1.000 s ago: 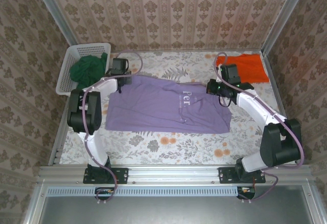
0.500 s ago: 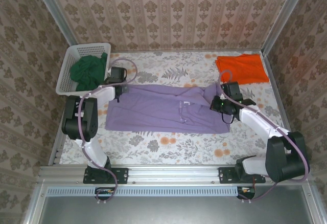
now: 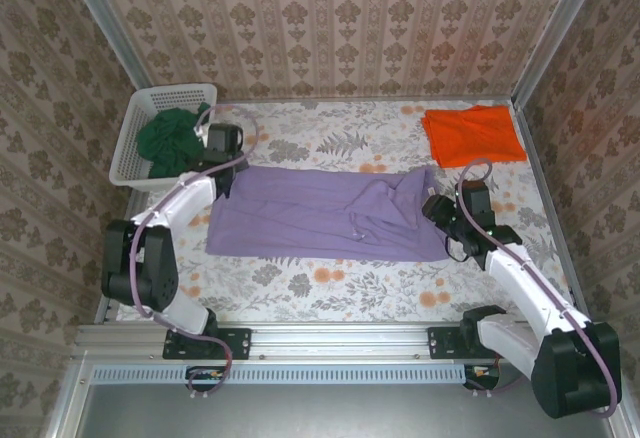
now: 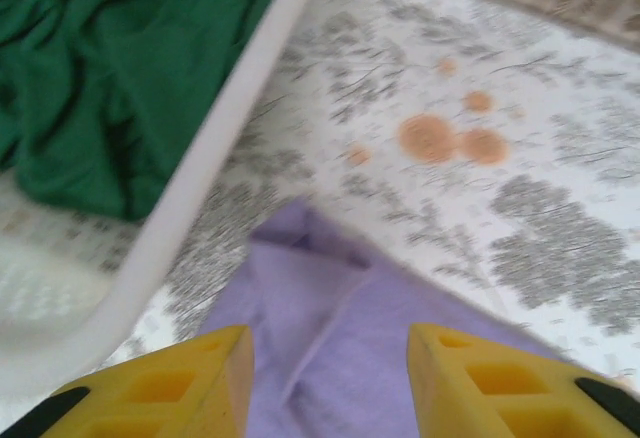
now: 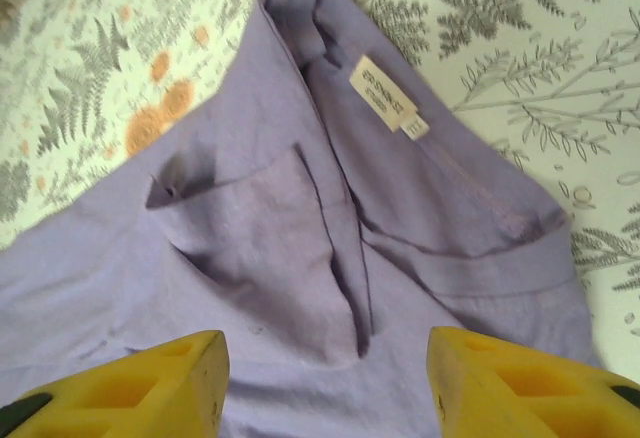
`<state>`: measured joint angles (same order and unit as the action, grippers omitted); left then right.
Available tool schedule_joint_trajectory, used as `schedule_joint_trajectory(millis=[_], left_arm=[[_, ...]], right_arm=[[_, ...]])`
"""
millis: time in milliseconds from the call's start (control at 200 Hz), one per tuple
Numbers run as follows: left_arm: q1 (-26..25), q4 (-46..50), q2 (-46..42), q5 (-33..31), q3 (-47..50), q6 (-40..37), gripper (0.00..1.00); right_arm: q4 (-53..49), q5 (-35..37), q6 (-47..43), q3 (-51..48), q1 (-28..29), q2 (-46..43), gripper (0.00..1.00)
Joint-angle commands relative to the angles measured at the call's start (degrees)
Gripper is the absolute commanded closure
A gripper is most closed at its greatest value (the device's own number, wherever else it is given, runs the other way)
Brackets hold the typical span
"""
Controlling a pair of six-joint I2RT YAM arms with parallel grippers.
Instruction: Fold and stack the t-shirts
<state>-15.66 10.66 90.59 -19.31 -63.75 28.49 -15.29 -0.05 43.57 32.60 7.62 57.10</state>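
Both have just let go: left tool [image 4: 328,346] and right tool [image 5: 325,346] now spread, empty over the lilac t-shirt [image 3: 320,213], folded lengthwise mid-surface; first fold looks done.

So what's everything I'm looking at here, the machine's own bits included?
purple t-shirt: one, lilac, spread across the middle of the table, right end rumpled
orange t-shirt: one, bright orange, flat at the far right corner
green t-shirt: one, dark green, bunched inside the basket
basket: one, white plastic, far left corner
neck label: one, white, inside the purple collar
table: one, floral cover
walls: beige patterned wallpaper, three sides
left arm, right arm: two, white and black, near edge
left claw: one, yellow fingers, open over the purple corner by the basket
right claw: one, yellow fingers, open over the purple collar
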Motion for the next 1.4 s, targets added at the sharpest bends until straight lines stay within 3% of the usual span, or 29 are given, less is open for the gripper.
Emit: schedule_joint_trajectory(millis=[0,100,220,405,625,760,1080,1330,1395], left_arm=[[-2.39,7.64,5.63,4.09,-8.88,-6.06,0.56],[-3.58,12.03,11.72,3.70,-14.97,-7.18,0.56],[-3.46,17.30,18.70,-1.57,-21.58,-8.15,0.47],[-0.40,24.24,24.74,-7.40,-28.20,-8.53,0.35],[1.82,26.61,26.86,-7.73,-30.23,-9.72,0.24],[2.30,30.10,30.71,-5.95,-34.15,-9.24,0.27],[1.67,27.23,30.09,-1.08,-29.87,-7.51,0.31],[1.86,26.29,29.79,-1.19,-28.07,-7.13,0.44],[2.15,25.65,29.19,-1.50,-26.96,-6.89,0.55]], right_arm=[[1.83,0.43,-0.22,5.34,-0.32,5.92,0.43],[-1.67,-4.95,-3.70,14.94,-0.24,17.20,0.54],[-4.66,-4.63,-5.46,23.52,-0.24,28.96,0.66],[-9.01,-7.38,-8.03,35.07,-0.32,42.48,0.71],[-9.35,-6.12,-7.80,39.36,-0.58,47.92,0.70],[-9.66,-7.98,-7.27,41.67,-0.76,51.07,0.70],[-8.38,-8.82,-7.46,40.80,-1.42,51.58,0.70],[-7.77,-9.61,-7.27,40.70,-2.12,51.97,0.71],[-7.67,-9.61,-7.27,40.61,-2.26,52.11,0.71]])
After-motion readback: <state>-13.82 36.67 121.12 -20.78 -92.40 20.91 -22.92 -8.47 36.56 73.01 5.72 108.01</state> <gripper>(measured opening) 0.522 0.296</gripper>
